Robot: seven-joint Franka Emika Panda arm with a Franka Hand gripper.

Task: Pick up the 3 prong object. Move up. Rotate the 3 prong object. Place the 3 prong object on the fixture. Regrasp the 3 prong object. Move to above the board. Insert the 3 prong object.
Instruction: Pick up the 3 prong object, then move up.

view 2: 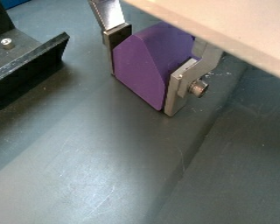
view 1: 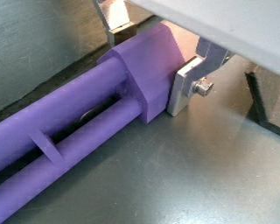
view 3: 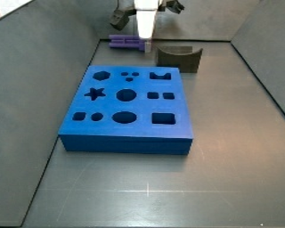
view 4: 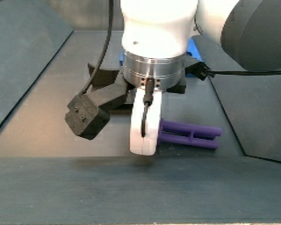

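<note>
Down on the grey floor beside the fixture [view 3: 178, 57], the end effector [view 2: 152, 59] is closing on the purple 3 prong object [view 1: 90, 122], behind the blue board [view 3: 127, 105].

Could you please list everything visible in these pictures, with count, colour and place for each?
3 prong object: one, purple, lying flat on the grey floor at the far end beyond the board, its blocky end between the gripper's fingers in both wrist views.
board: one, blue, thick slab with star, round and square cut-outs, mid-floor in a side view.
fixture: one, dark olive-brown, on the floor beside the 3 prong object, past the board's far edge.
floor: one, dark grey, walled at the sides.
gripper: one, silver fingers with dark pads, lowered over the 3 prong object, one finger on each side of its end; whether the pads already press it is unclear.
arm: one, white, above the gripper.
</note>
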